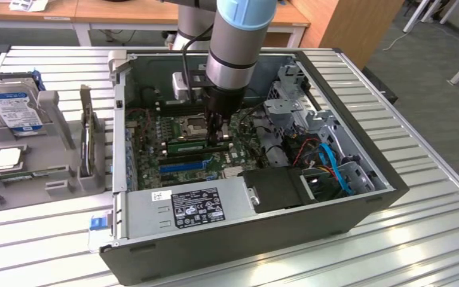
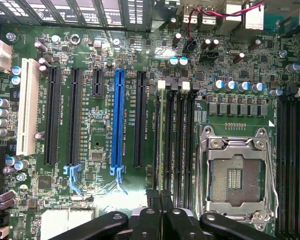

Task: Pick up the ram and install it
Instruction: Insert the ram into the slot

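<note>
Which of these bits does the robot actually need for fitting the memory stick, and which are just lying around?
Part of the job: ram, gripper, memory slots, open computer case.

Just lying about: hard drive, processor chip, grey holder, power supply, empty processor socket.

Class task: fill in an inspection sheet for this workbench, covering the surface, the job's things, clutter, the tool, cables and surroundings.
Surface: slatted metal table carrying an open computer case.
Job's things: green memory stick standing on edge at the memory slots, beside the empty processor socket.
Clutter: grey holder on the exterior view's left, with a hard drive and a processor chip.
Tool: tool shut on the memory stick's top edge, inside the case.
Cables: red cable and blue cable inside the case.
Surroundings: wooden desks behind the table.
</note>
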Robot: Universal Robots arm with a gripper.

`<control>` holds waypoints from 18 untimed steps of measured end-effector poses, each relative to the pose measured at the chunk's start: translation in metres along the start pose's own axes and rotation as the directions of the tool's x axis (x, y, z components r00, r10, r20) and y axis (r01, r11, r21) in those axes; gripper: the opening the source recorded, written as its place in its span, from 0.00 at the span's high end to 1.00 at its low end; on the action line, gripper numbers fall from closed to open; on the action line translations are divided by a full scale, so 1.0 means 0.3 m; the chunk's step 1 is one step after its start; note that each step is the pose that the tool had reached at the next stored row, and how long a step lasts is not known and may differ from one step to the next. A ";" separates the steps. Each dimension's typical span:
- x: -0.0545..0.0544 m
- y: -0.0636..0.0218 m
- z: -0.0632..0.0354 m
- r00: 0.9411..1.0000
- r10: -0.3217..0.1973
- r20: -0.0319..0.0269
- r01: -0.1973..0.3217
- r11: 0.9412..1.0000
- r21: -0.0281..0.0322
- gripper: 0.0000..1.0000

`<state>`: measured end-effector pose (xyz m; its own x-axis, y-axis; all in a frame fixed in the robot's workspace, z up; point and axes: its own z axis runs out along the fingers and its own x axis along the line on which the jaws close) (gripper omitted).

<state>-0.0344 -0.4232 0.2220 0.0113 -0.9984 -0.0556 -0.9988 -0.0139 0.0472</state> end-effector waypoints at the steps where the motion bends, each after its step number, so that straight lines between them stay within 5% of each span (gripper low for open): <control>1: 0.000 0.000 0.000 1.000 0.000 0.000 0.000 1.000 0.000 0.88; 5: 0.000 0.000 0.001 1.000 0.000 0.000 0.000 1.000 0.000 0.81; 18: -0.001 0.000 -0.006 1.000 0.000 0.001 0.000 1.000 0.000 0.81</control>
<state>-0.0343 -0.4232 0.2239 0.0113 -0.9983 -0.0565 -0.9988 -0.0139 0.0471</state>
